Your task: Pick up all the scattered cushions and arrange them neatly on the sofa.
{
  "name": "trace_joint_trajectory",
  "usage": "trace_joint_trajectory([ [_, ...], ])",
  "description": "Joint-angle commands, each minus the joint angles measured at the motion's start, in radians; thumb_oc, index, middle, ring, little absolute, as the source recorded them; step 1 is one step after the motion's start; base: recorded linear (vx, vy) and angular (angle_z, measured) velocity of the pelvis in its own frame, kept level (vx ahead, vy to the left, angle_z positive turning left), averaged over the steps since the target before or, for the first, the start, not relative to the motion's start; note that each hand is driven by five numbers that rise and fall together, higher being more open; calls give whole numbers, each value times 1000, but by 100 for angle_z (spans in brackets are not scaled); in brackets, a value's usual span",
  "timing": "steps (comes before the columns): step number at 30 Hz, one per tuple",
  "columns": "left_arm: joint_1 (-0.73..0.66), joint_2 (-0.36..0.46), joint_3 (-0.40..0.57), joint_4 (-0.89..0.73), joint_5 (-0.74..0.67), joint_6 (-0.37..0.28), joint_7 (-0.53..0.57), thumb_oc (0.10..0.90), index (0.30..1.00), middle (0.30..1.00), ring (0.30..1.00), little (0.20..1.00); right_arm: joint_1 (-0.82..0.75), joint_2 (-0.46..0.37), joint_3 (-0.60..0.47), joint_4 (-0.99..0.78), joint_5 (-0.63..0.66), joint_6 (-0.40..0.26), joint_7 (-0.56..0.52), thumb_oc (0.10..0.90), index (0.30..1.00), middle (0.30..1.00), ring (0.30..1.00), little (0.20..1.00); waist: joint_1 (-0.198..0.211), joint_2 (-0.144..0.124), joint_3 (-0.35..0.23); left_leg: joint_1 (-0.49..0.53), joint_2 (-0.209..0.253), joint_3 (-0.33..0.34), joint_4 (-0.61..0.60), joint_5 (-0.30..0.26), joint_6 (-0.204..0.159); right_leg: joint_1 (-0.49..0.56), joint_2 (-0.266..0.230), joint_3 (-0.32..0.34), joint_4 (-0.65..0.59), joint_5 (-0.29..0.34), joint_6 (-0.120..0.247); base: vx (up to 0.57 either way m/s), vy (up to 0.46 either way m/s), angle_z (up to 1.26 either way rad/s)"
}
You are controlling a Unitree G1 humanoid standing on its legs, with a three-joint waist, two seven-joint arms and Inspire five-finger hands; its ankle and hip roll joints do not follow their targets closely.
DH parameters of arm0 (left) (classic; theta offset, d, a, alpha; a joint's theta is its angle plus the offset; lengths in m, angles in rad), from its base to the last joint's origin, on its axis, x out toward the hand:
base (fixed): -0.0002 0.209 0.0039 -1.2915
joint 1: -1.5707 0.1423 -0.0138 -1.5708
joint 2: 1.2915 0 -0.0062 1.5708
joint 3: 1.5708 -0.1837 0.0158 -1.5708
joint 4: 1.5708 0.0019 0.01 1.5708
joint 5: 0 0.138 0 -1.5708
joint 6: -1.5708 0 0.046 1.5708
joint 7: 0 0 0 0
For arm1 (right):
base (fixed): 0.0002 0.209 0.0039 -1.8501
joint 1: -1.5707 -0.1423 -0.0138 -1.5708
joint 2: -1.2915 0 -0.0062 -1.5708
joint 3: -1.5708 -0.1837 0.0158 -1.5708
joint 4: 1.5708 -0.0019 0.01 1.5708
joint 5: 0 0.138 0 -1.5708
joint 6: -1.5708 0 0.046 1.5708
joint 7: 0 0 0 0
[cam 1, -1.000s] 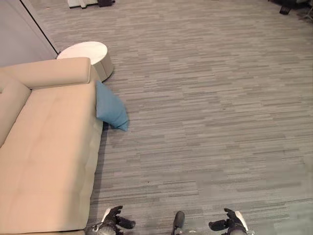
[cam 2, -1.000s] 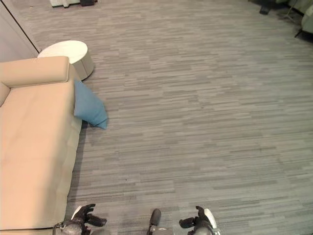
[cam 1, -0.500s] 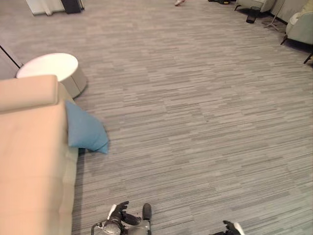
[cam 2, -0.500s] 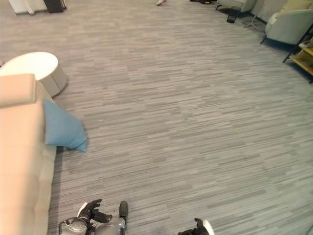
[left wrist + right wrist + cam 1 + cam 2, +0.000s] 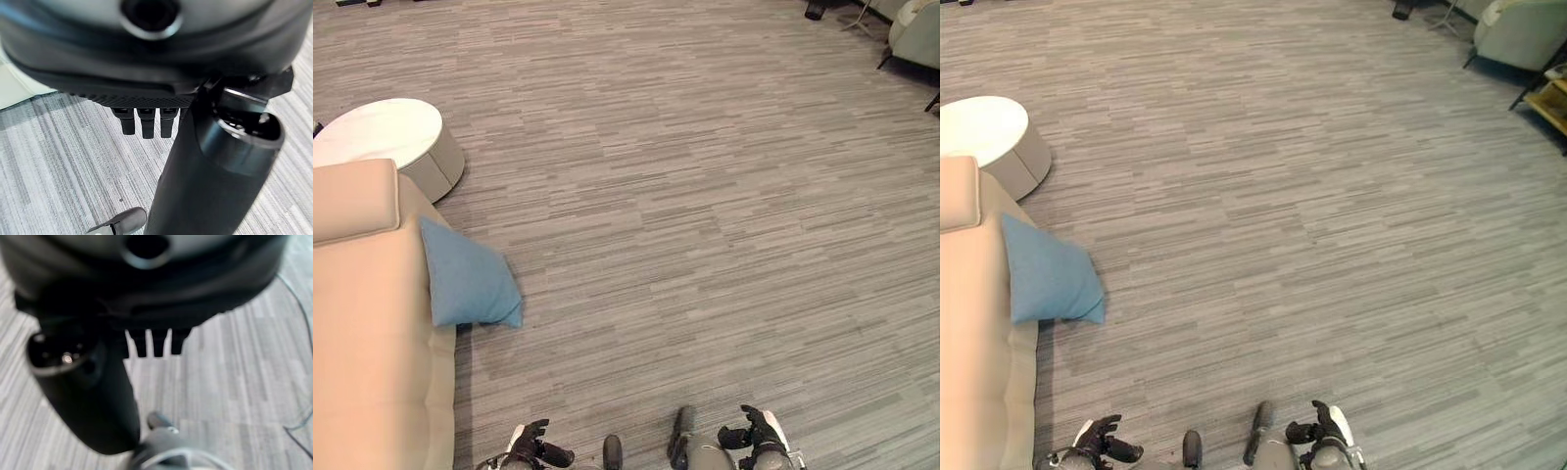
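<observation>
Left hand (image 5: 530,449): low at the near edge of the head views, fingers relaxed and spread, holding nothing. Its wrist view shows straight fingertips (image 5: 143,122) in a row above bare striped floor.

Right hand (image 5: 756,438): low at the near edge too, well apart from the left hand, fingers loosely extended, white cover on its back visible, nothing in it. Its wrist view shows short straight fingertips (image 5: 155,343) over the same floor.

Grey striped carpet floor (image 5: 705,215): lies under and ahead of both hands.

Blue cushion (image 5: 465,281): ahead of the left hand and slightly to its outer side, well apart from it. It stands tilted on the floor, its back leaning against the front edge of the sofa; one corner touches the carpet. Far from the right hand.

Beige sofa (image 5: 367,333): runs along the left hand's outer side, from close by the hand to beyond the cushion. Armrest at its far end.

Round white side table (image 5: 386,137): just past the sofa's armrest, farther from the left hand than the cushion.

Light armchair (image 5: 1526,31): far ahead of the right hand, toward its outer side.
</observation>
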Motion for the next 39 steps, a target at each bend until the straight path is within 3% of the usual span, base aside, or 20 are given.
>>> trace_joint_trajectory([
  [1, -39, -25, 19, -8, 16, -42, 11, 800, 900, 900, 900, 900, 20, -50, 3, 9, 0, -8, -14, 800, 900, 900, 900, 900, -3, 15, -18, -12, 35, -8, 95, -112, -37, 105, 31, 27, -57, 18, 42, 324, -215, 51],
  [3, -43, -41, -2, -13, 27, -39, -3, 800, 900, 900, 900, 900, 20, -60, -9, 12, 23, -19, -15, 800, 900, 900, 900, 900, -2, 15, -27, -43, 71, 21, 261, -146, -79, 184, 49, 1, -92, -12, 17, 349, -301, 56],
  [4, -50, -43, -11, -20, 27, -39, -6, 800, 900, 900, 900, 900, 13, -63, -11, 11, 31, -21, -17, 800, 900, 900, 900, 900, -2, 13, -20, -97, 94, 34, 381, -113, -102, 208, 50, -7, -101, -22, 4, 94, -147, 52],
  [5, -51, -43, -11, -20, 27, -39, -6, 800, 900, 900, 900, 900, 13, -63, -11, 11, 31, -21, -17, 800, 900, 900, 900, 900, -4, 10, -23, -103, 91, 32, 382, -110, -102, 204, 47, -9, -101, -21, 4, 94, -187, 43],
  [6, -58, -46, -24, -39, 23, -42, -13, 800, 900, 900, 900, 900, 10, -72, -10, 7, 34, -20, -15, 800, 900, 900, 900, 900, 8, 8, -1, -176, 122, 42, 535, -53, -119, 251, 59, -19, -118, -39, -25, 55, -117, 8],
  [8, -60, -44, -30, -53, 15, -45, -13, 800, 900, 900, 900, 900, 9, -78, -8, 7, 35, -19, -13, 800, 900, 900, 900, 900, 14, -2, 1, -220, 128, 66, 551, -36, -113, 279, 60, -30, -139, -50, -31, 199, -182, -16],
  [10, -57, -47, -33, -58, 16, -43, -12, 800, 900, 900, 900, 900, 16, -79, -7, 8, 38, -19, -18, 800, 900, 900, 900, 900, 26, 0, 0, -242, 143, 88, 500, -76, -111, 316, 76, -30, -162, -70, -23, 238, -117, 3],
  [13, -53, -52, -31, -54, 21, -40, -8, 800, 900, 900, 900, 900, 22, -80, -7, 6, 37, -22, -23, 800, 900, 900, 900, 900, 30, -1, 1, -248, 132, 120, 387, -58, -93, 329, 75, -39, -174, -66, -16, 179, -20, 17],
  [16, -39, -56, -20, -46, 12, -42, -3, 800, 900, 900, 900, 900, 25, -74, 9, 11, 27, -17, -30, 800, 900, 900, 900, 900, 49, 24, -5, -284, 113, 142, 209, 57, -106, 370, 122, -31, -193, -92, -6, 304, -2, -9],
  [18, -36, -55, -18, -48, 8, -43, -3, 800, 900, 900, 900, 900, 27, -73, 11, 11, 27, -16, -31, 800, 900, 900, 900, 900, 53, 26, -5, -296, 116, 159, 195, 79, -111, 379, 129, -31, -193, -101, -6, 226, 12, 1],
  [20, -22, -46, -7, -72, -4, -40, 5, 800, 900, 900, 900, 900, 41, -68, 17, 11, 26, -6, -35, 800, 900, 900, 900, 900, 62, 32, -9, -307, 139, 272, 164, 99, -121, 418, 154, -39, -192, -140, -6, 302, 37, -10],
  [23, -9, -38, 10, -77, -10, -37, 1, 800, 900, 900, 900, 900, 46, -60, 28, 21, 19, 0, -31, 800, 900, 900, 900, 900, 80, 26, -26, -300, 141, 301, 148, 98, -102, 447, 173, -42, -189, -159, -8, 208, 45, 5],
  [26, -5, -28, 22, -76, -15, -33, 2, 800, 900, 900, 900, 900, 44, -47, 36, 26, 7, 4, -26, 800, 900, 900, 900, 900, 91, 6, -42, -302, 127, 288, 166, 83, -81, 457, 159, -48, -159, -177, -1, 281, 93, 14],
  [27, -6, -19, 29, -76, -18, -35, 2, 800, 900, 900, 900, 900, 54, -38, 36, 27, -2, 4, -21, 800, 900, 900, 900, 900, 111, -16, -52, -300, 115, 279, 182, 58, -65, 455, 136, -58, -91, -188, 15, 271, 102, 13],
  [30, -10, -9, 34, -83, -22, -36, 2, 800, 900, 900, 900, 900, 52, -33, 43, 25, -17, 4, -12, 800, 900, 900, 900, 900, 123, -23, -53, -272, 88, 264, 169, 28, -36, 412, 84, -70, 55, -174, 57, 245, 187, 15],
  [31, -12, -6, 38, -85, -21, -36, 0, 800, 900, 900, 900, 900, 48, -34, 40, 24, -24, 6, -9, 800, 900, 900, 900, 900, 123, -23, -52, -253, 74, 246, 162, 12, -22, 377, 47, -70, 142, -148, 83, 190, 204, 20],
  [32, -16, 0, 28, -86, -4, -37, 2, 800, 900, 900, 900, 900, 43, -40, 36, 18, -30, 8, 0, 800, 900, 900, 900, 900, 109, -7, -35, -228, 58, 218, 165, 4, 11, 305, 9, -55, 311, -39, 102, 188, 199, 27],
  [36, -20, -4, 20, -81, -4, -42, 1, 800, 900, 900, 900, 900, 35, -44, 32, 13, -30, 3, 3, 800, 900, 900, 900, 900, 91, 20, -21, -183, 39, 148, 164, -24, 33, 231, 7, -8, 430, -8, 90, 218, 100, 79],
  [37, -19, -3, 22, -76, -12, -46, 1, 800, 900, 900, 900, 900, 37, -41, 31, 14, -32, -3, 2, 800, 900, 900, 900, 900, 88, 36, -16, -147, 35, 107, 148, -37, 36, 195, -18, -19, 435, -36, 69, 153, 4, 77],
  [39, -21, -3, 19, -70, -13, -48, 0, 800, 900, 900, 900, 900, 32, -42, 29, 12, -25, -9, 0, 800, 900, 900, 900, 900, 81, 44, -13, -119, 26, 59, 131, -39, 31, 156, -5, -7, 388, -71, 46, 210, -22, 74],
])
